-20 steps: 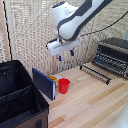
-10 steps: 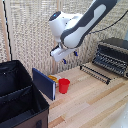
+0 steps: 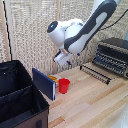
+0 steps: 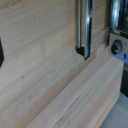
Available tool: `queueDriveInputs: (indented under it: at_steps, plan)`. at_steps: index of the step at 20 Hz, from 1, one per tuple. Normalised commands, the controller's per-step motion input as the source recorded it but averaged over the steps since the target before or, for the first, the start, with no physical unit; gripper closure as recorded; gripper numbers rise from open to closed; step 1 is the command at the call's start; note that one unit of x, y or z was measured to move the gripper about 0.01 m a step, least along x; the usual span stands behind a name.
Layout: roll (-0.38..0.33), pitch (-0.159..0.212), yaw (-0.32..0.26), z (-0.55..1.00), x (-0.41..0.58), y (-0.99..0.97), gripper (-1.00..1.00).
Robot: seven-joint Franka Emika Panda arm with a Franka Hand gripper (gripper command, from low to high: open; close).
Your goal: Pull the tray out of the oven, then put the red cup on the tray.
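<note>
Blurred gripper (image 3: pixel 61 59) above the red cup (image 3: pixel 64 85) — jaw state unreadable; oven (image 3: pixel 113 55) cropped.

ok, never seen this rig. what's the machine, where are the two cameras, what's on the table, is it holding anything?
It's a single white robot arm. One picture is from a camera off the arm; the other is from its wrist, looking down at the wooden table. On the table: a red cup, a dark panel standing beside it, a black bin, an oven and its open door out in front of it. The claw hangs above the cup; I can't tell whether it's open, and nothing seems held.
</note>
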Motion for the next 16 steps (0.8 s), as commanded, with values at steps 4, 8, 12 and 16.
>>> queueDriveInputs:
  at_steps: [4,8,12,16]
  plan:
    - [-0.314,0.0,0.156,-0.1,0.0,-0.25,-1.0]
    - [-0.293,-0.007,0.068,-0.01,0.0,-0.5,-1.0]
    - [-0.223,-0.03,0.05,0.0,0.061,-0.65,-1.0]
    - [-0.124,-0.027,0.052,0.02,0.128,-0.79,-1.0]
